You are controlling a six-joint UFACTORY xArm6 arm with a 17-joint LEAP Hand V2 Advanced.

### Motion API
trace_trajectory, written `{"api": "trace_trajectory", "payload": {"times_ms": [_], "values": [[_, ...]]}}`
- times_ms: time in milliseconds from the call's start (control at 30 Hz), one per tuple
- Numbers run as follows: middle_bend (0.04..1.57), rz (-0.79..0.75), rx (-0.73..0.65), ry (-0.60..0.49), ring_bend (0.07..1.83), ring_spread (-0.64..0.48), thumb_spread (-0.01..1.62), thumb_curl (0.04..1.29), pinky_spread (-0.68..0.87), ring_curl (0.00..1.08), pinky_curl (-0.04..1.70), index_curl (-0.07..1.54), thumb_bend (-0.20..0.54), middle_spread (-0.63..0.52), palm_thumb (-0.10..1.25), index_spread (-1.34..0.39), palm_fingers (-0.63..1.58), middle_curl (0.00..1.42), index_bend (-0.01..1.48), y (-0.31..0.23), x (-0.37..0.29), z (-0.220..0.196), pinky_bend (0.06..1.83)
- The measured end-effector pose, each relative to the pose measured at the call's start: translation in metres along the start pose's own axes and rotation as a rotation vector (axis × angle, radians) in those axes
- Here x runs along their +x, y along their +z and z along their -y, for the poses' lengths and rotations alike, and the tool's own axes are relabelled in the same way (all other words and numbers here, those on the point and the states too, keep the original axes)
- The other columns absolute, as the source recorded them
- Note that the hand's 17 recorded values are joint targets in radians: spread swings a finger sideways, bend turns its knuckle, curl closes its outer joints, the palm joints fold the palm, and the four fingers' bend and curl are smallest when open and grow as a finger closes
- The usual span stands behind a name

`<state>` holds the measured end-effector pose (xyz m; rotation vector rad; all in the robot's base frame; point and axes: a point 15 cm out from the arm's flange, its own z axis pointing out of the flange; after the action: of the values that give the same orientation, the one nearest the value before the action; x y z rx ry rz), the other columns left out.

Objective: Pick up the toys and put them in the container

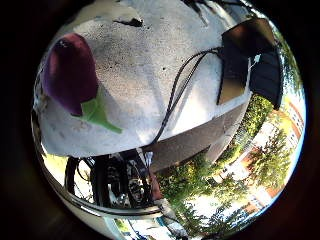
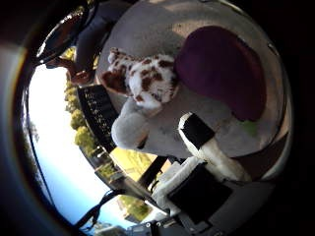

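Robot hand point(image 2: 206, 147) is held over the table point(image 1: 150, 65), one finger extended, nothing gripped; the eggplant point(image 2: 221, 69) lies near it, the dog point(image 2: 145, 78) beside.

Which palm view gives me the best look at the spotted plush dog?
The thumb side palm view. The spotted plush dog lies there in full on the grey table, beside the purple eggplant toy. The little finger side view shows none of the dog, just the eggplant toy and the table with a black cable and a dark box-like object on it.
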<state>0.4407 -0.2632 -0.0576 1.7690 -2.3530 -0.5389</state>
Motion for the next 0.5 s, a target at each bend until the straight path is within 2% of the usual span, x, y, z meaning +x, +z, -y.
{"api": "trace_trajectory", "payload": {"times_ms": [100, 167, 233, 333, 433, 500], "values": [[0.2, -0.015, -0.023, -0.015, 0.44, 0.27, 1.11, 0.34, 0.4, 0.36, 0.24, 0.24, -0.031, 0.13, 0.54, 0.06, 0.2, 0.35, 0.16, 0.011, -0.015, 0.006, 0.6], [0.24, -0.024, -0.043, -0.026, 0.51, 0.27, 1.11, 0.33, 0.4, 0.36, 0.23, 0.23, -0.03, 0.09, 0.54, 0.06, 0.32, 0.37, 0.15, 0.016, -0.025, 0.006, 0.58], [0.37, -0.032, -0.069, -0.039, 0.64, 0.24, 1.1, 0.34, 0.4, 0.39, 0.21, 0.22, -0.025, 0.03, 0.55, 0.0, 0.6, 0.41, 0.14, 0.02, -0.031, 0.001, 0.61], [0.56, -0.063, -0.096, -0.069, 0.86, 0.2, 1.1, 0.36, 0.41, 0.46, 0.25, 0.19, -0.009, -0.03, 0.61, -0.12, 1.0, 0.5, 0.13, 0.023, -0.038, -0.002, 0.75], [0.73, -0.091, -0.126, -0.093, 1.09, 0.11, 1.09, 0.4, 0.39, 0.6, 0.34, 0.16, -0.004, -0.09, 0.7, -0.24, 1.04, 0.63, 0.15, 0.024, -0.046, -0.006, 0.9], [0.79, -0.094, -0.145, -0.099, 1.16, 0.08, 1.08, 0.42, 0.38, 0.64, 0.38, 0.13, 0.0, -0.12, 0.74, -0.29, 1.02, 0.68, 0.16, 0.025, -0.051, -0.01, 0.99]]}}
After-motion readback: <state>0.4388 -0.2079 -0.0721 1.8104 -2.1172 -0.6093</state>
